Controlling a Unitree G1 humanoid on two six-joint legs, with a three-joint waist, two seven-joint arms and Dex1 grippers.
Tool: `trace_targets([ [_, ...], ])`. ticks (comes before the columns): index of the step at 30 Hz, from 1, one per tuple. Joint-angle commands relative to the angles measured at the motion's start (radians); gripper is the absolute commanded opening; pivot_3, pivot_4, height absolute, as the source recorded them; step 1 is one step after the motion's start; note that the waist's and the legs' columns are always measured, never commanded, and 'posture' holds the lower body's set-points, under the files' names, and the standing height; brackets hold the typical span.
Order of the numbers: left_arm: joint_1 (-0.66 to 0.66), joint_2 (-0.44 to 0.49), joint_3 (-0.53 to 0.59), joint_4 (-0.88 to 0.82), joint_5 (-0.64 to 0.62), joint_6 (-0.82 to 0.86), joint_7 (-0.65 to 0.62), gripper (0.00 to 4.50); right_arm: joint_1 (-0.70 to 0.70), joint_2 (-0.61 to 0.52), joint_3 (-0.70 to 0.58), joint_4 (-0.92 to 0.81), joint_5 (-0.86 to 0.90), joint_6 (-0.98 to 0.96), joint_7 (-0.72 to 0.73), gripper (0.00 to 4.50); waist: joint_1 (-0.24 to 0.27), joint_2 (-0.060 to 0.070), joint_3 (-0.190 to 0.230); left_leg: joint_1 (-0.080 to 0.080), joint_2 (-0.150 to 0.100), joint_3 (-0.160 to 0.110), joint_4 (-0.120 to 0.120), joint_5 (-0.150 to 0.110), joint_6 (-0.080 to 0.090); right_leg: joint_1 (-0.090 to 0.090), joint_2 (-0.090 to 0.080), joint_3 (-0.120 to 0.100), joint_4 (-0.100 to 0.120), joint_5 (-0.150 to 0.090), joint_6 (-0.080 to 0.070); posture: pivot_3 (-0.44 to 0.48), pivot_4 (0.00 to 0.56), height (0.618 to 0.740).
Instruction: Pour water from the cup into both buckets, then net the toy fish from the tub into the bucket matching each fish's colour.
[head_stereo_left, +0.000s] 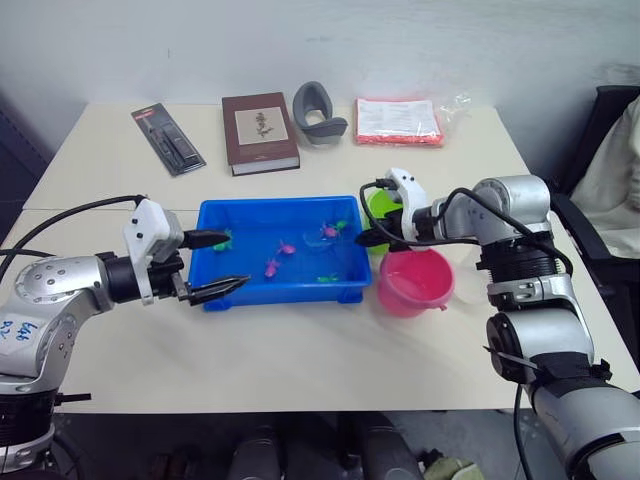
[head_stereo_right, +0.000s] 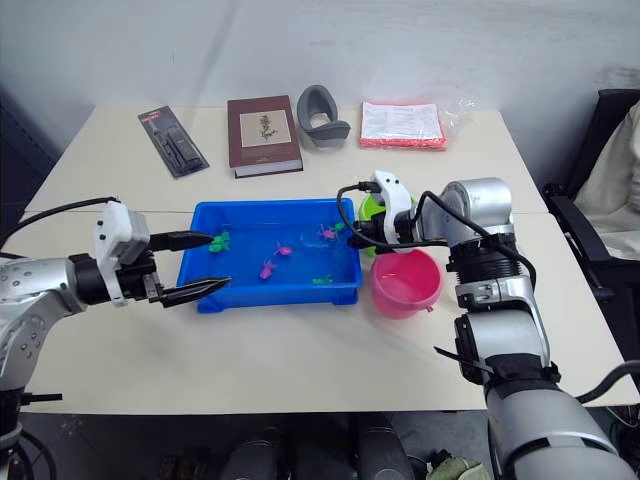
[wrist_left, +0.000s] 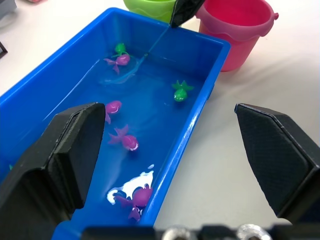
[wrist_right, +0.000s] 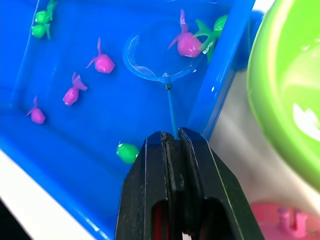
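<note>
The two eye views look forward and down from the robot's head over the whole table (head_stereo_left: 300, 350), sharing nearly the same scene with a slight sideways offset. The left wrist view looks close along the tub (wrist_left: 195, 125) toward both buckets (wrist_left: 240, 25), while the right wrist view looks steeply down, very near, into the tub's far end; all four share the tub
</note>
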Motion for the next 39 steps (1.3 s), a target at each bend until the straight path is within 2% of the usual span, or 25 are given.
trace_targets([
  [1,0.000,0.017,0.039,-0.030,-0.004,-0.010,0.003,4.47,0.041,-0.054,0.073,-0.137,0.015,-0.015,0.073,0.00,0.001,0.000,0.000,-0.001,0.000,-0.001,0.000,0.000,0.000,-0.001,0.000,-0.001,0.000,0.000,0.000,0.000,0.150,0.740],
  [6,-0.025,0.017,0.023,-0.017,-0.003,-0.010,-0.003,4.47,0.124,-0.128,0.162,-0.290,-0.010,-0.132,0.147,0.00,0.001,0.000,0.000,-0.004,0.000,-0.001,0.000,0.000,0.000,-0.003,0.000,-0.002,-0.001,0.000,0.000,0.000,0.150,0.740],
  [10,-0.057,0.016,0.000,0.006,0.002,-0.013,-0.015,4.47,0.238,-0.230,0.252,-0.402,-0.135,-0.481,0.233,0.00,0.002,0.000,0.000,-0.004,-0.001,0.000,0.000,0.000,0.001,-0.003,0.000,-0.001,-0.001,0.001,0.001,0.000,0.150,0.740],
  [14,-0.082,0.014,-0.022,0.024,0.005,-0.016,-0.028,4.47,0.331,-0.273,0.254,-0.452,-0.218,-0.706,0.245,0.00,0.012,0.000,0.000,-0.004,-0.001,0.000,0.001,0.000,0.001,-0.003,0.000,-0.001,-0.001,0.001,0.002,0.000,0.150,0.740],
  [16,-0.093,0.012,-0.032,0.030,0.007,-0.017,-0.034,4.47,0.362,-0.277,0.233,-0.470,-0.224,-0.734,0.249,0.00,0.016,0.000,0.000,-0.004,-0.001,0.001,0.001,0.000,0.001,-0.003,0.000,-0.001,-0.002,0.001,0.002,0.000,0.150,0.740],
  [19,-0.112,0.007,-0.046,0.037,0.001,-0.015,-0.044,4.47,0.411,-0.273,0.163,-0.542,-0.184,-0.720,0.245,0.00,0.021,0.000,0.000,-0.004,-0.001,0.001,0.003,0.000,0.001,-0.003,0.001,0.000,-0.001,0.001,0.002,0.000,0.150,0.740],
  [28,-0.206,-0.051,-0.131,0.063,-0.057,0.022,-0.127,4.47,0.727,-0.345,-0.131,-0.925,-0.065,-0.690,0.222,0.00,0.038,0.000,0.000,-0.004,-0.001,0.000,0.003,0.000,0.001,-0.001,0.001,-0.001,-0.001,0.002,0.003,0.000,0.150,0.740],
  [34,-0.298,-0.105,-0.220,0.144,-0.024,-0.004,-0.184,4.47,0.952,-0.372,-0.368,-1.121,-0.021,-0.592,0.149,0.00,0.049,0.000,0.000,-0.002,-0.001,0.001,0.007,0.000,0.001,-0.001,0.004,0.000,-0.002,0.002,0.003,0.000,0.150,0.740],
  [35,-0.317,-0.117,-0.239,0.165,-0.014,-0.014,-0.196,4.47,0.992,-0.372,-0.421,-1.147,-0.018,-0.581,0.140,0.00,0.049,0.000,0.000,-0.002,-0.002,0.001,0.009,0.000,0.001,0.000,0.011,0.000,-0.002,0.002,0.003,0.000,0.150,0.740],
  [39,-0.373,-0.156,-0.287,0.251,0.022,-0.057,-0.243,4.47,1.092,-0.393,-0.527,-1.209,-0.030,-0.575,0.123,0.00,0.047,0.000,0.000,-0.003,-0.002,0.000,0.013,0.000,0.001,0.002,0.013,0.002,-0.001,0.002,0.004,0.000,0.150,0.740],
])
